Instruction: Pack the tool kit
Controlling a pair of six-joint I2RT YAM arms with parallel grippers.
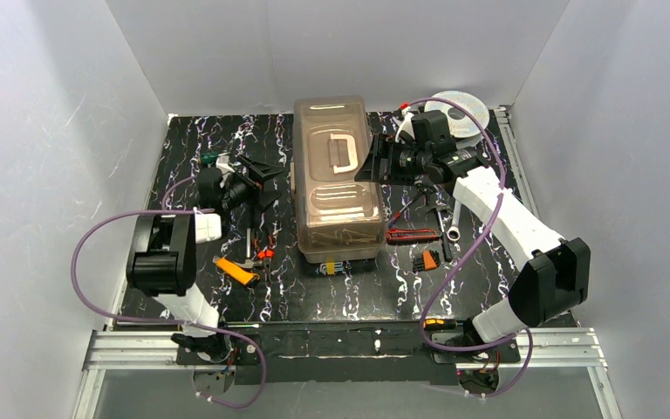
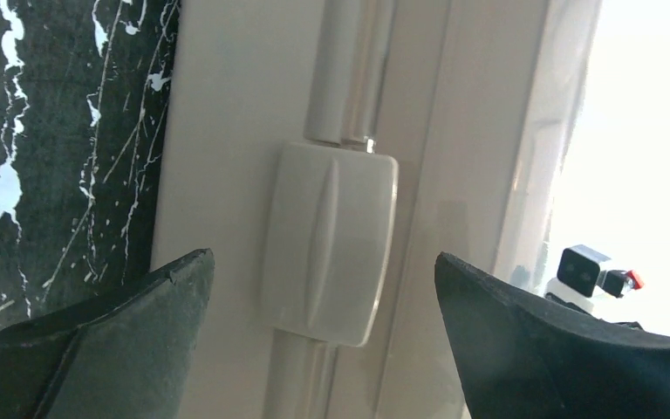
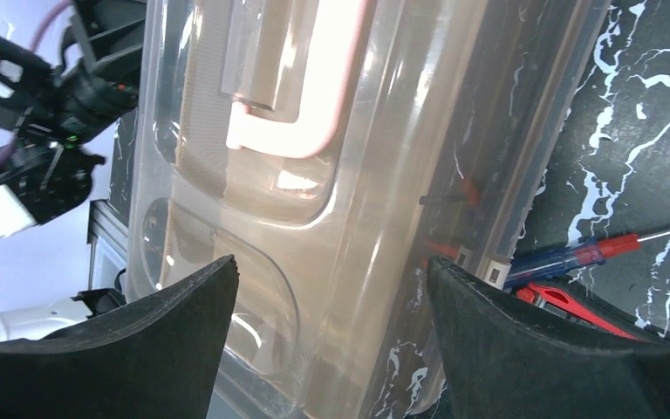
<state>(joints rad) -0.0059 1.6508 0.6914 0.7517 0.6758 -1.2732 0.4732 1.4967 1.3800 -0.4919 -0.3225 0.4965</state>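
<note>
1. Top external: toolbox (image 1: 338,229) stands mid-bench (image 1: 183,148), lid (image 1: 336,205) shut, handle (image 1: 340,150) folded flat. White walls (image 1: 44,157) hem three sides.
2. West flank: left gripper (image 1: 270,181) spread wide just beside the box, facing its latch (image 2: 330,240), empty.
3. East flank: right gripper (image 1: 371,163) spread wide, near the lid edge, empty.
4. Loose on the bench: orange-handled tool (image 1: 235,271) front left, red tool (image 1: 413,234) right.
5. Box contents too blurred to tell.

Toolbox (image 1: 338,179) at table (image 1: 183,140) centre, lengthwise front to back. Left gripper (image 1: 260,177) beside its left wall, right gripper (image 1: 377,162) at its right wall, wire spool (image 1: 461,111) behind that. Hand tools (image 1: 237,271) lie either side of its near end.
</note>
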